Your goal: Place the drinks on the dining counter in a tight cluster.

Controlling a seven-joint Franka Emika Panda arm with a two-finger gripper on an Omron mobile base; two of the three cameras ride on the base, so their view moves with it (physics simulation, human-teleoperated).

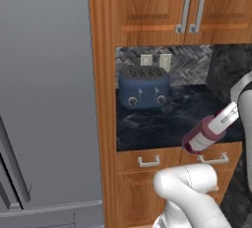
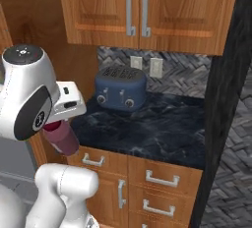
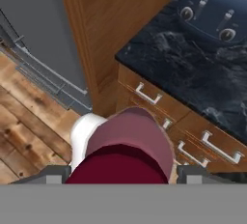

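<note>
My gripper (image 3: 124, 175) is shut on a drink, a tall maroon bottle (image 3: 126, 146) with a pale label. The bottle hangs in the air, tilted, its base pointing down and away from the hand. In the left base view the bottle (image 1: 205, 133) slants in front of the drawers, with the gripper (image 1: 230, 113) at its upper end. From the right base side the bottle (image 2: 61, 136) shows below the white hand, beside the gripper (image 2: 63, 119). Dark fingertips (image 3: 55, 174) flank the bottle. The dining counter is out of view.
A blue toaster (image 1: 143, 87) stands on a small dark counter (image 2: 147, 128) under wooden wall cabinets (image 2: 142, 11). Drawers with metal handles (image 1: 148, 161) lie below it. A grey fridge (image 1: 47, 94) fills the left side, with a wood floor (image 3: 29, 121) in front.
</note>
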